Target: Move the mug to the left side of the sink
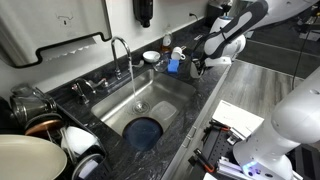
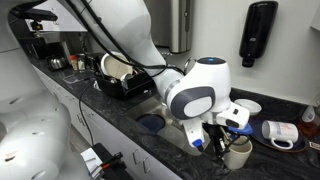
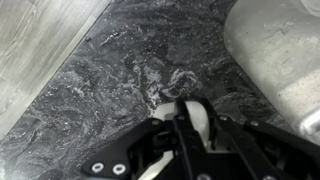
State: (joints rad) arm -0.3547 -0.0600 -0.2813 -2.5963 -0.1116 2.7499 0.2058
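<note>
The small cream round ceramic mug [image 2: 238, 153] stands upright on the dark speckled stone counter [image 2: 292, 156], at 3 o'clock of the rectangular stainless-steel sink [image 2: 143, 116]. The black Robotiq gripper [image 2: 216, 145] is at the mug's 9 o'clock, touching it. Its jaws are clamped on the mug.

The mug [image 2: 238, 153] is small, round and cream-coloured, with a pale inside. It stands upright on the dark speckled counter [image 2: 275, 160], close to the front edge, just past the end of the sink [image 1: 165, 95] and outside it. The sink is a rectangular stainless-steel basin sunk into that counter, with a dark round drain [image 1: 143, 133] in its floor.
</note>
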